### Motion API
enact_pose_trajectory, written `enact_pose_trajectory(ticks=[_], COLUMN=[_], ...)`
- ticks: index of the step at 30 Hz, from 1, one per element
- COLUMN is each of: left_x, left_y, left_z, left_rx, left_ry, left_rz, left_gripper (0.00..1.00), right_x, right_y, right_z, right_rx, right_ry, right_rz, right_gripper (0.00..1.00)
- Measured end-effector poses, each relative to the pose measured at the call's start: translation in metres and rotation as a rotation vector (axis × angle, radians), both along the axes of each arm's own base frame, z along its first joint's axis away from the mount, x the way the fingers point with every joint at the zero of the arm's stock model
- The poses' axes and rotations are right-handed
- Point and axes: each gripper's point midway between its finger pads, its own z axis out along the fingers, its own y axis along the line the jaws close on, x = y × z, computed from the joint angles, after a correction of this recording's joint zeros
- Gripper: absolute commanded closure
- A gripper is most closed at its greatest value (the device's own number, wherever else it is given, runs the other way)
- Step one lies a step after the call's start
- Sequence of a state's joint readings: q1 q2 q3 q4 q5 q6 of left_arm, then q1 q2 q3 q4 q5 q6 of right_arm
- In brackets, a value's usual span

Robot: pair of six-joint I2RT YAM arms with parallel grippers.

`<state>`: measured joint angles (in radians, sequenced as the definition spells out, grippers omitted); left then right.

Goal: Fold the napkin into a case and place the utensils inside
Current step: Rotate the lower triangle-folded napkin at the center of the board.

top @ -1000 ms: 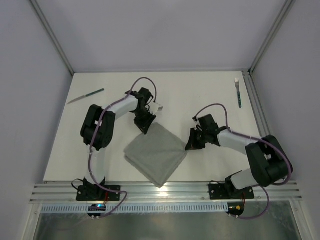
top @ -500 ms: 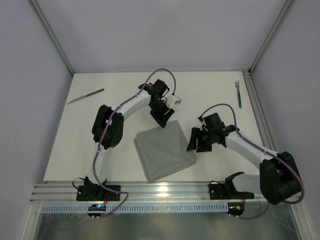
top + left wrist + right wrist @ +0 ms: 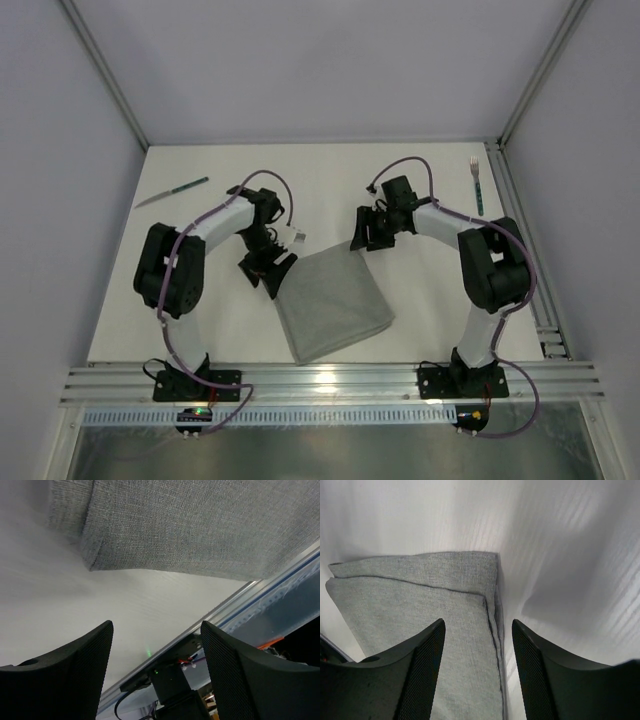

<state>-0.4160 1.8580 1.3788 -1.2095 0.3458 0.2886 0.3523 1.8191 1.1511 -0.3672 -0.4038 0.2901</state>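
The grey napkin (image 3: 330, 305) lies folded into a flat, layered rectangle near the table's front middle. My left gripper (image 3: 265, 272) hovers open just off its left corner, with the cloth edge (image 3: 190, 525) beyond the fingertips and only bare table between the jaws (image 3: 156, 645). At the napkin's far corner my right gripper (image 3: 362, 238) is open, its jaws (image 3: 477, 650) straddling the cloth's seamed edge (image 3: 420, 610) without pinching it. The knife (image 3: 172, 192) lies at the far left. By the right rail, the fork (image 3: 476, 185) lies at the far right.
An aluminium rail (image 3: 330, 382) runs along the table's front edge and shows in the left wrist view as well (image 3: 260, 587). Another rail (image 3: 515, 215) borders the right side. White walls close in the back and sides.
Both grippers have opened and let go of the napkin. The cloth shifted right and turned. My left gripper swung from the far corner to the left corner; my right moved up to the far corner.
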Motion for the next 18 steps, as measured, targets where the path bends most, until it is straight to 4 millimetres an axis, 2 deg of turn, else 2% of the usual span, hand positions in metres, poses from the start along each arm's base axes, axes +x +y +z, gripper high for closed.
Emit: enact_pose_trajectory(ticks=[2, 4, 11, 14, 18], left_x=[-0.014, -0.015, 0.0, 0.008, 0.019], left_y=[0.001, 0.0, -0.016, -0.022, -0.028], left_z=[-0.01, -0.016, -0.033, -0.041, -0.044], left_rx=[0.012, 0.012, -0.031, -0.04, -0.046], left_ry=[0.061, 0.082, 0.09, 0.085, 0.079], left_rz=[-0.002, 0.013, 0.072, 0.088, 0.119], left_gripper=[0.26, 0.27, 0.34, 0.37, 0.44], right_x=[0.005, 0.009, 0.014, 0.013, 0.008], right_y=[0.004, 0.007, 0.013, 0.015, 0.014], right_z=[-0.008, -0.016, -0.018, -0.02, -0.023], right_rx=[0.008, 0.014, 0.052, 0.071, 0.081], right_ry=[0.009, 0.012, -0.012, -0.02, -0.023], right_rz=[0.006, 0.01, 0.015, 0.013, 0.01], right_gripper=[0.4, 0.41, 0.51, 0.61, 0.69])
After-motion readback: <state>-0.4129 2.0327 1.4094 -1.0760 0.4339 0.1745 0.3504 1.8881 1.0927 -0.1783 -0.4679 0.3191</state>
